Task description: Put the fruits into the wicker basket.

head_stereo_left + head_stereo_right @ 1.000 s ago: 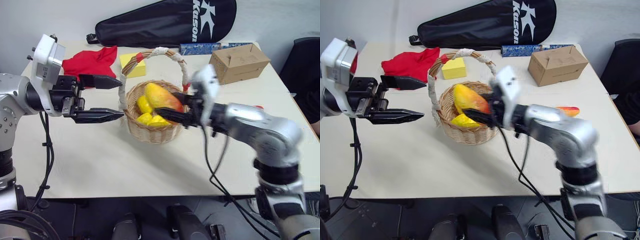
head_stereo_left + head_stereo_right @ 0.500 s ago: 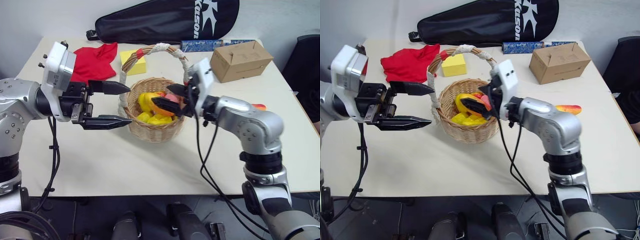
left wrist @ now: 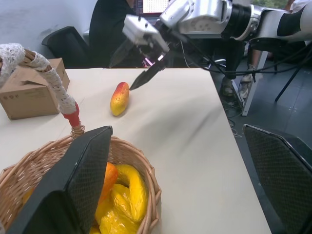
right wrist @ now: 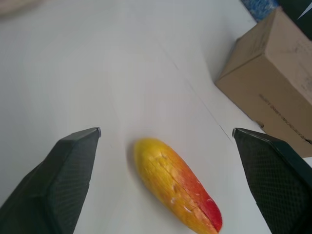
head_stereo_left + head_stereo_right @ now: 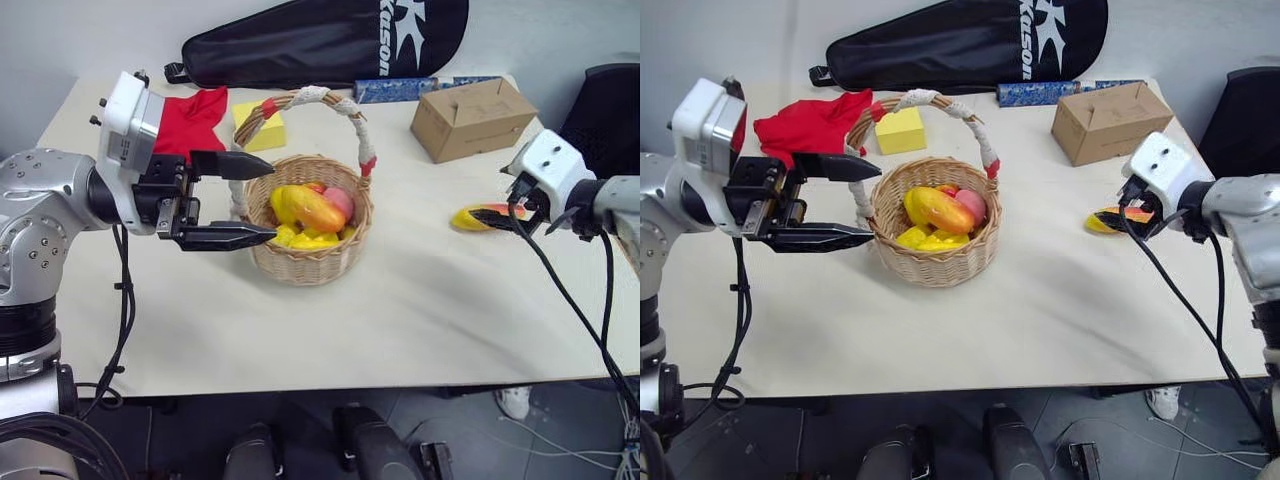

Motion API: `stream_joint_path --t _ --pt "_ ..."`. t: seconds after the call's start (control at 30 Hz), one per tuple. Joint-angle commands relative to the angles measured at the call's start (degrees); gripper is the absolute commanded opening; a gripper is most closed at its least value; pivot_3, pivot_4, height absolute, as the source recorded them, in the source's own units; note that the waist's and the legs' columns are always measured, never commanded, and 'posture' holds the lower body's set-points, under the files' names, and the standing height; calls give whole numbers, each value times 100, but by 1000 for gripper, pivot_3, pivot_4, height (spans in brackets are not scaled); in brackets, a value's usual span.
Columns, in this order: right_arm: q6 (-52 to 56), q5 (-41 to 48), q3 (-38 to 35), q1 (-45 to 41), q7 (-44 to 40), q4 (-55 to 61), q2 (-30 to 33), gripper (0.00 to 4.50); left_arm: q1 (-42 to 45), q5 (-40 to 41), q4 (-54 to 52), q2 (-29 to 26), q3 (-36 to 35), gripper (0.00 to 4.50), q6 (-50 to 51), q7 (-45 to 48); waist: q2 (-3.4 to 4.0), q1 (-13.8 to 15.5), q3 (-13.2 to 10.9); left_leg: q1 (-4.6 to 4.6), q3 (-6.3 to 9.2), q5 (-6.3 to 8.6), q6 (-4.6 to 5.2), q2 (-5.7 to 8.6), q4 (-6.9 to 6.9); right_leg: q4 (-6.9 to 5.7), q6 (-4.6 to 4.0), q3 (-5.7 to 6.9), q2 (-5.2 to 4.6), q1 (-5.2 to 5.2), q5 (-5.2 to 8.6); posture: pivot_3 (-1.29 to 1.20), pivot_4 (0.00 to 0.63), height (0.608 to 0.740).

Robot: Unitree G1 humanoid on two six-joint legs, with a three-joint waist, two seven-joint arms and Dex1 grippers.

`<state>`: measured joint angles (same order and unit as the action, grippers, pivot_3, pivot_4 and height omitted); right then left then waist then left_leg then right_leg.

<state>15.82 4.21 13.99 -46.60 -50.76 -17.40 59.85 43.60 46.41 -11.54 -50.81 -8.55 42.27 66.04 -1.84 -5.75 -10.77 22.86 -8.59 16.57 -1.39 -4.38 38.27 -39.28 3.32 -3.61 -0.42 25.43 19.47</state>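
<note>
Head views: wicker basket (image 5: 308,235) sits mid-table, plump mango (image 5: 313,208) and peach (image 5: 340,202) already inside it, on top of some yellow fruit. Slim mango (image 5: 1110,218) lies on the bare table well to the basket's right, on the side of the cardboard box (image 5: 474,118). Right gripper (image 5: 497,216) hangs just beside it, fingers spread, nothing between them. Left gripper (image 5: 240,199) hovers at the basket's left rim, level, jaws wide, empty — right arm is clearly the nearer one to the last fruit.

Left wrist view: own fingers (image 3: 80,183) frame the basket rim and handle base; beyond the basket the slim mango (image 3: 119,98) lies alone on the table, and the right gripper (image 3: 146,68) points down at its far end, apart from it.

Right wrist view: slim mango (image 4: 176,191) lies between the two spread fingers (image 4: 68,168), straight ahead and lower, not touched. Its long axis runs diagonally across the jaw line, yellow end toward the basket side, red end away from it.

Judgement: the grasp turns on that skew — the wrist likely needs a roll so the fingers close across the narrow width, then descend.
</note>
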Motion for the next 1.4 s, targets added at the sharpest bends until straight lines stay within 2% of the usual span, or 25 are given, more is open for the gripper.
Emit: stream_joint_path --t 0.03,0.23,0.5,0.53,0.6,0.63,0.7,0.8,0.9,1.0,1.13,1.2,1.23,1.4 --pt "-1668 -1232 599 -483 -81 -1071 -105 4479 52 -30 -136 -56 -154 4500 -122 -48 1 0 -1 0 1 -1 -1 0 -2 0 -1 1 0 0 1 0 150 740" --pt "-3105 -2399 1170 -1391 251 -3023 -748 4479 31 -18 -212 -101 -257 4500 -119 -151 4 -60 -3 -6 0 -3 -6 -2 2 -16 -6 1 -1 0 3 0 150 740" --pt "-3611 -3011 1197 -1964 557 -4471 -1090 4479 -2 0 -242 -177 -358 4500 -89 -220 6 -74 -3 -13 0 -5 -9 -3 3 -25 -9 1 -2 -2 5 0 150 740" --pt "-3598 -2976 1140 -1974 487 -4558 -1115 4111 9 -3 -227 -183 -352 4500 -95 -222 6 -73 -3 -14 0 -5 -9 -2 3 -25 -10 1 -2 -3 5 0 150 740" --pt "-3615 -2885 1034 -1965 336 -4662 -1138 3659 28 -3 -202 -193 -346 4500 -95 -223 6 -79 -4 -14 -1 -5 -9 -1 4 -28 -10 0 -2 -3 5 0 150 740" --pt "-3601 -2823 972 -1945 269 -4695 -1148 3165 40 0 -188 -197 -346 4500 -89 -219 6 -80 -4 -15 -1 -5 -9 -1 5 -31 -10 0 -2 -3 5 0 150 740" --pt "-3577 -2740 859 -1867 140 -4717 -1138 2676 66 -14 -149 -200 -326 4500 -93 -201 6 -79 -4 -22 0 -6 -12 -4 4 -33 -10 2 0 -9 6 0 150 740" --pt "-3459 -2478 590 -1731 -139 -4664 -1141 1636 102 -57 -95 -190 -277 4500 -123 -174 6 -76 -4 -50 1 -7 -14 -4 -1 -28 -11 2 0 -36 6 0 150 740" --pt "-3138 -1969 123 -1651 -510 -4433 -1209 1137 148 -71 -32 -195 -280 4500 -111 -169 6 -77 -4 -76 4 -7 -14 -4 -5 -20 -12 5 1 -70 7 0 150 740" --pt "-2913 -1676 -149 -1432 -852 -3995 -1127 1014 139 -89 42 -252 -319 4500 -117 -125 6 -78 -4 -79 7 -7 -14 -4 -3 -22 -12 7 1 -75 7 0 150 740" --pt "-2758 -1649 -335 -1074 -709 -3600 -953 1004 132 -103 80 -286 -324 4500 -128 -85 6 -67 -4 -78 9 -7 -15 -5 -2 -22 -12 8 0 -75 7 0 150 740" --pt "-2685 -1655 -395 -1049 -529 -3568 -949 1722 152 -111 70 -278 -301 4500 -130 -81 6 -62 -4 -78 11 -7 -15 -4 -2 -21 -12 9 -1 -76 7 0 150 740" --pt "-2589 -1598 -449 -1065 -494 -3531 -971 1941 163 -121 72 -274 -292 4500 -135 -80 6 -61 -4 -78 11 -7 -15 -4 -1 -21 -12 9 -1 -77 7 0 150 740" --pt "-2239 -1407 -570 -958 -826 -3010 -950 3692 185 -141 110 -286 -313 4500 -137 -67 7 -80 -4 -79 9 -8 -17 -7 -2 -23 -12 8 3 -75 7 0 150 740"
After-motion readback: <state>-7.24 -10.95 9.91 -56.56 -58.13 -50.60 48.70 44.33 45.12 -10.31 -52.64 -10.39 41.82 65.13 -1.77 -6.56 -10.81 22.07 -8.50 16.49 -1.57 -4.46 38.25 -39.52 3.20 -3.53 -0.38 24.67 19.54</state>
